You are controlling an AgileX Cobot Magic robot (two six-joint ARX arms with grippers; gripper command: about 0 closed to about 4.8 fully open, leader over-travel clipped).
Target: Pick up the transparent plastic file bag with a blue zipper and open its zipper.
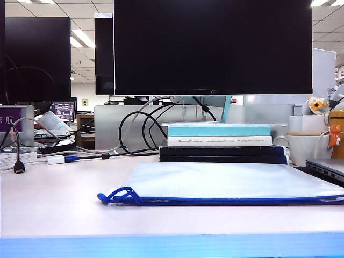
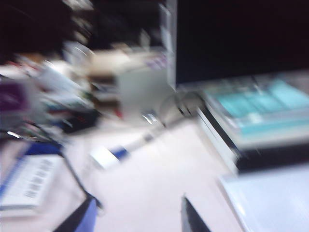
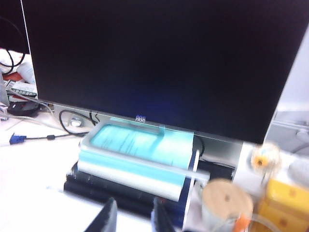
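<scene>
The large flat translucent whitish plastic file bag (image 1: 226,180) with a fine mesh texture lies flat on the pale table (image 1: 59,204), directly in front of the stack of books (image 1: 220,142), which serves as the landmark here. Its thin royal-blue zipper (image 1: 236,200) runs along the bag's edge farthest from the books, and the blue cord loop pull (image 1: 115,196) lies on the table at the end of that edge. A big black monitor (image 1: 212,45) rises just behind the books, and a white mug (image 1: 303,148) stands beside them. Neither arm appears in the exterior view. In the blurred left wrist view, the left hand (image 2: 140,217) hovers above the bare table, off to the side of the books, with a corner of the bag (image 2: 270,203) close by; its two dark fingers (image 2: 193,220) stand apart with nothing between them. In the right wrist view, the right hand (image 3: 133,215) is raised in front of the books (image 3: 140,159) and faces the monitor (image 3: 164,63); its two dark fingertips (image 3: 106,217) show a narrow gap and hold nothing. A round cork-lidded cup (image 3: 226,200) sits beside the books in that view.
</scene>
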